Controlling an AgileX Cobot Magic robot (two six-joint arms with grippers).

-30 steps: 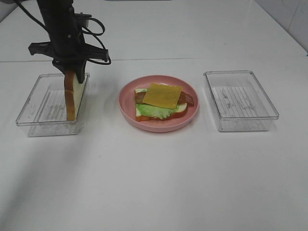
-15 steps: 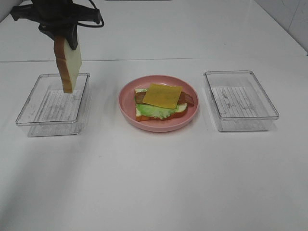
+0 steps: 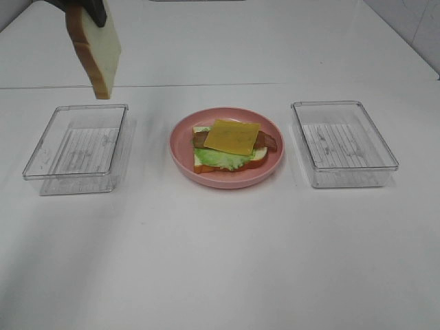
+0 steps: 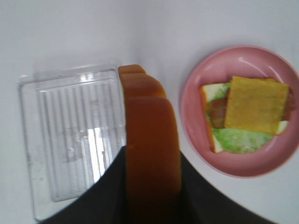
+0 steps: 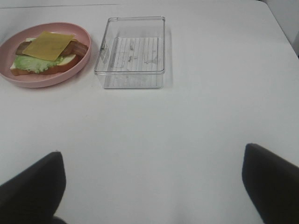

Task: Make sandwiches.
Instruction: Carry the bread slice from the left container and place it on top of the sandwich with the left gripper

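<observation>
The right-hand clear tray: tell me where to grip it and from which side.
Grip one long side wall of the right-hand clear tray near its rim, coming straight down from above with one finger inside, one outside. It sits upright and open-topped with nothing in it, its walls look thin and vertical, and the right gripper is already open.

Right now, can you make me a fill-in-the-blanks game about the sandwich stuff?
1. The left pincer holds a slice of ____.
2. The cheese lies on top of the stack on the ____ plate.
3. Both clear trays are ____.
4. The right pincer is ____.

Answers: bread; pink; empty; open
</observation>
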